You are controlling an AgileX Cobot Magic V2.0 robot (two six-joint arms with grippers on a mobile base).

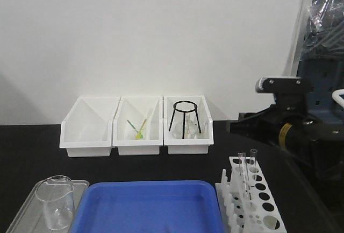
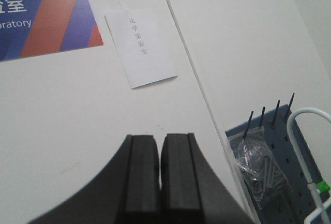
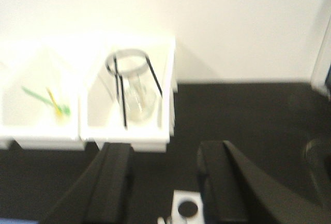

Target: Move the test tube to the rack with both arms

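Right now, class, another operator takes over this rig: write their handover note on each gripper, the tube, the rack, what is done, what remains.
Left gripper: shut, empty, pointing at the wall.
Right gripper: open, empty, hovering by the far end of the rack.
Test tubes: two stand in the rack's far holes, one leaning slightly; none seen elsewhere.
Done: the transfer looks complete.
Left: probably only backing the right gripper clear without bumping the tubes.

test tube (image 1: 246,176) — clear glass | rack (image 1: 252,211) — white plastic | tray (image 1: 150,211) — glossy blue
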